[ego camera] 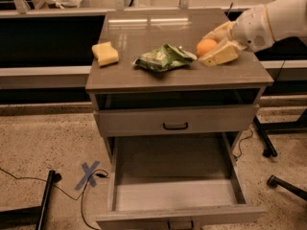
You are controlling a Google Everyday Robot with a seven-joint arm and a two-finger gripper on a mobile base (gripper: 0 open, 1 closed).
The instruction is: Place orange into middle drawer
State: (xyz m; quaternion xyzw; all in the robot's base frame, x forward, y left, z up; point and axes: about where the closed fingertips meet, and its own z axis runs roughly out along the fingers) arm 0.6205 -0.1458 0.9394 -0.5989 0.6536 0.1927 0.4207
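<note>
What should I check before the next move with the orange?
1. Is the gripper at the orange: ok, both are at the right of the cabinet top.
2. Is the orange held firmly: cannot tell.
3. Is the middle drawer pulled out: ok.
4. Is the green bag apart from the orange: cannot tell, it lies close beside it.
5. Is the yellow sponge out of the way: ok, far side.
</note>
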